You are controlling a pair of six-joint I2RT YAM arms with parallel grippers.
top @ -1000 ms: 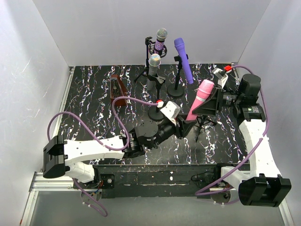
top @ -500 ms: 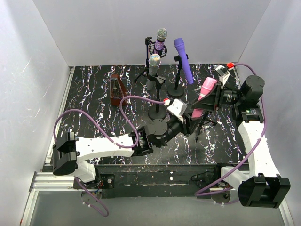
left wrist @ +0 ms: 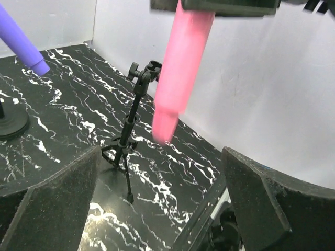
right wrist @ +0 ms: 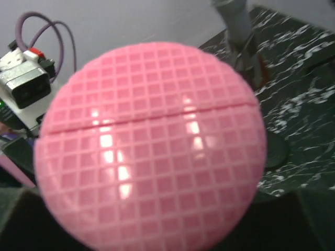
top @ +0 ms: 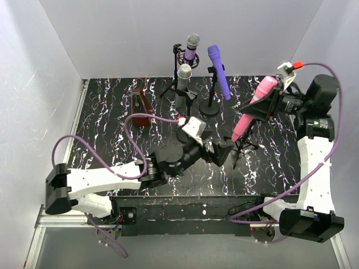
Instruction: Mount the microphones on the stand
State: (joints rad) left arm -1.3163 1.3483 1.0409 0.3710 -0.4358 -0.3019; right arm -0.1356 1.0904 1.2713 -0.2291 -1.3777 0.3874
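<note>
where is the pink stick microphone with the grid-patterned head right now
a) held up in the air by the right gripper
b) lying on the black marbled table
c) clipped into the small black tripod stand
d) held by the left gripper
A: the pink stick microphone is clamped in the right gripper, its lower end hanging clear above the small black tripod stand, whose clip is empty; the left gripper is open.
</note>
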